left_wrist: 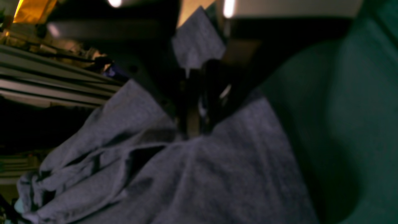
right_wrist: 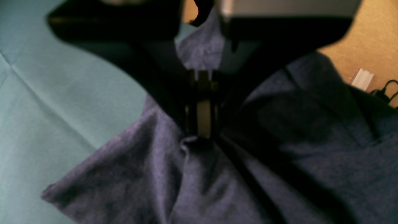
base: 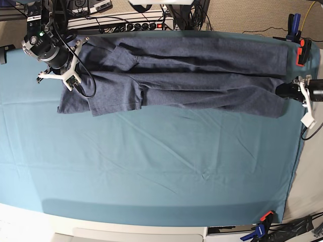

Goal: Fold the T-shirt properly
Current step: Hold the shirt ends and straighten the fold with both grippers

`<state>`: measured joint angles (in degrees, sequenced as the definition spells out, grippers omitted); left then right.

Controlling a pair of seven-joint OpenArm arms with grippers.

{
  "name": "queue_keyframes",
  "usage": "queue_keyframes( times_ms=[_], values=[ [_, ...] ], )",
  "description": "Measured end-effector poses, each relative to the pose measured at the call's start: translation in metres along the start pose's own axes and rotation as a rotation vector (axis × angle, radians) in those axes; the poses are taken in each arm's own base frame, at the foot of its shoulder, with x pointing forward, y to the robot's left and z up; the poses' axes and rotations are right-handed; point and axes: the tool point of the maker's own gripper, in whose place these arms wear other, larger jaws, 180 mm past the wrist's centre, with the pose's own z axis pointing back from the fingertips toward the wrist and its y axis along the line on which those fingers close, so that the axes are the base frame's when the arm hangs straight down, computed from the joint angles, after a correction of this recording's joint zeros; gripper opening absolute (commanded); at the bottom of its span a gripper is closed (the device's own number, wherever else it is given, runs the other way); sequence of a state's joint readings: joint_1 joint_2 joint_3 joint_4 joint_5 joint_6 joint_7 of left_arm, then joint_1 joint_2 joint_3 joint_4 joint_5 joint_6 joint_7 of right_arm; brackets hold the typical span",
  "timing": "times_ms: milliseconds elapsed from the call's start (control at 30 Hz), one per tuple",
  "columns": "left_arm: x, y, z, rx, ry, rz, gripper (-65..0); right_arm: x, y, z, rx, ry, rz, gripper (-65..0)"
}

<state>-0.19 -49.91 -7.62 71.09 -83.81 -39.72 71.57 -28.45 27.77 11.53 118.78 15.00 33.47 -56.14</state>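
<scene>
Right pincer (base: 70,80): far left of the tabletop in my base view. Jaws closed tight on the T-shirt (base: 192,75); my right wrist view shows fabric pinched and puckered at the fingertips.
T-shirt position: stretched in a long band along the far edge of the tabletop, between the two arms, its near layer held up off the teal cloth (base: 151,171).
T-shirt state: lengthwise layers overlap. One sleeve flap lies on the near side towards the left. I see no lettering in any view.
Task progress: I judge this an early stage. The garment appears doubled once lengthwise and pulled taut. The crosswise folds into a compact stack are not yet done.
T-shirt material: heathered slate blue-grey knit, soft and limp. It forms diagonal tension creases at each grip and loose bunched folds in my left wrist view.
Teal cloth: thin and matt, with shallow wrinkles and fold lines, held by clamps (base: 262,227) at the near right corner.
Left pincer (base: 298,92): far right edge of the tabletop. Jaws closed on the right end of the T-shirt, with a corner of fabric standing up between the fingers in my left wrist view.
</scene>
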Motion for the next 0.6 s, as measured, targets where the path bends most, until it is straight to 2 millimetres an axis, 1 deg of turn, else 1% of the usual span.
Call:
queue_keyframes(
  times_ms=[133,333,467,600],
  values=[
    [0.005,-0.007,0.002,-0.003,0.009,-0.045,-65.0,-0.007,0.006,0.001,0.014,0.017,0.0,-65.0],
    [0.007,-0.01,0.003,-0.002,0.016,-0.065,-65.0,-0.01,0.009,0.002,0.018,0.029,0.005,-65.0],
    [0.007,-0.01,0.003,-0.002,0.016,-0.065,-65.0,-0.014,0.008,0.003,0.01,0.048,0.012,-65.0],
    [0.007,-0.01,0.004,-0.001,0.017,-0.065,-65.0,-0.018,-0.003,0.006,-0.022,0.054,-0.002,-65.0]
  ],
)
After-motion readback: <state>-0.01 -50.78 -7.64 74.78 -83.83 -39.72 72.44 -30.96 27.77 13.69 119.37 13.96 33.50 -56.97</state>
